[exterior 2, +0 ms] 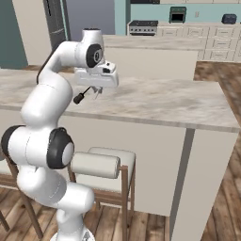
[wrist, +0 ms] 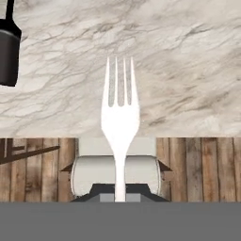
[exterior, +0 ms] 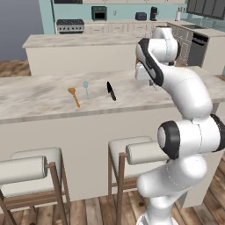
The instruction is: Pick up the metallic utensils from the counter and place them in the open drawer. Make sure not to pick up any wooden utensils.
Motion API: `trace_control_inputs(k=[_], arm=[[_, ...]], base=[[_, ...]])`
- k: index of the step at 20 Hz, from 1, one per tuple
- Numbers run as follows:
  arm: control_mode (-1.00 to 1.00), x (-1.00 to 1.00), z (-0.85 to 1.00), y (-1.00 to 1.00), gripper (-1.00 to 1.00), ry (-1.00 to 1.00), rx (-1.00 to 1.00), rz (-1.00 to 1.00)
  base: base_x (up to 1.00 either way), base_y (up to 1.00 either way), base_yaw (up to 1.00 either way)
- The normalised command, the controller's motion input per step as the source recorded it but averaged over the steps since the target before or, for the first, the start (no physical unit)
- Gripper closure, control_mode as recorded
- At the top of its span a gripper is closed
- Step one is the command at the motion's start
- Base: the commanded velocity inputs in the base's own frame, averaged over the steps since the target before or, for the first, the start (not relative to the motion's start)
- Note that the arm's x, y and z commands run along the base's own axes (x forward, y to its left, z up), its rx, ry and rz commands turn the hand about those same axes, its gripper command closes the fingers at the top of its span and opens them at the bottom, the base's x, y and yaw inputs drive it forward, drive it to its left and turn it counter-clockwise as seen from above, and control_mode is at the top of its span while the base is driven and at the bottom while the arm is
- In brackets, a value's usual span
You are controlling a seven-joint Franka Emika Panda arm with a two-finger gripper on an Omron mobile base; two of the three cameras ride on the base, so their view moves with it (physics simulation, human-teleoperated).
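A black-handled knife, a pale silver-blue spoon and an orange-brown wooden spoon lie side by side on the beige marbled counter. My gripper hovers over the counter's near edge, to the right of the knife. It is shut on the handle of a pale fork, whose tines point out over the stone. In the hand view my gripper sits at the bottom and the knife's black handle shows at the top left. The open drawer is out of view.
Two cushioned bar stools stand against the counter's front, one directly under the gripper. A second island and wall cabinets with a stove lie beyond. The floor is wood planks.
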Motion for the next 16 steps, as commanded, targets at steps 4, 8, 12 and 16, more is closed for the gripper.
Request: trace_control_inputs(k=[4, 8, 12, 16], arm=[[-1.00, -1.00, 0.00, -0.19, 1.00, 0.00, 0.00, 0.00], [-1.00, -1.00, 0.00, -0.02, 1.00, 0.00, 0.00, 0.00], [-1.00, -1.00, 0.13, 0.00, 1.00, -0.04, 0.00, 0.02], [-1.00, -0.97, 0.27, 0.00, 1.00, -0.03, 0.00, 0.00]], base=[[0.00, 0.00, 0.00], [0.00, 0.00, 0.00], [0.00, 0.00, 0.00], [0.00, 0.00, 0.00]])
